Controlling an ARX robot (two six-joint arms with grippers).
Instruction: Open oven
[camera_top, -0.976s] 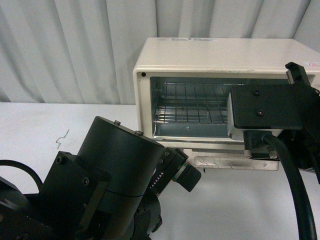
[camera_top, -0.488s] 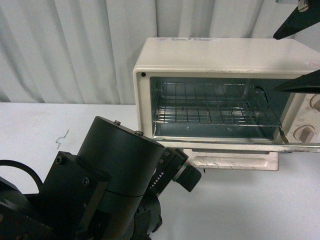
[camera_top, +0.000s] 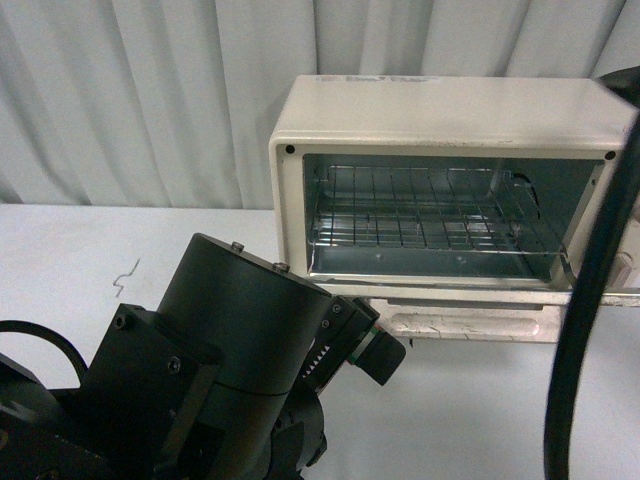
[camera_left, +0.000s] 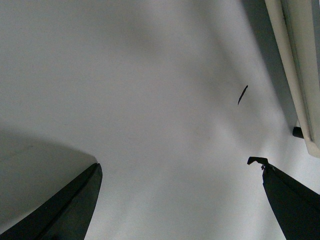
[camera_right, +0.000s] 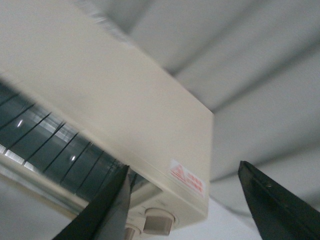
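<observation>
1. Oven: one unit, a small cream-white box. I find it at about 1 o'clock in the front view, upright on the white table, front facing me.
2. Door: open, dropped to lie roughly flat at 6 o'clock of the cavity, low over the table.
3. Wire rack: metal grid seated level across the shiny metal cavity.
4. Knobs: beige and round, at 3 o'clock of the cavity. I make out two, blurred, in the right wrist view.
5. Warning label: red print, near the upper corner above the knobs; the text is unreadable.
</observation>
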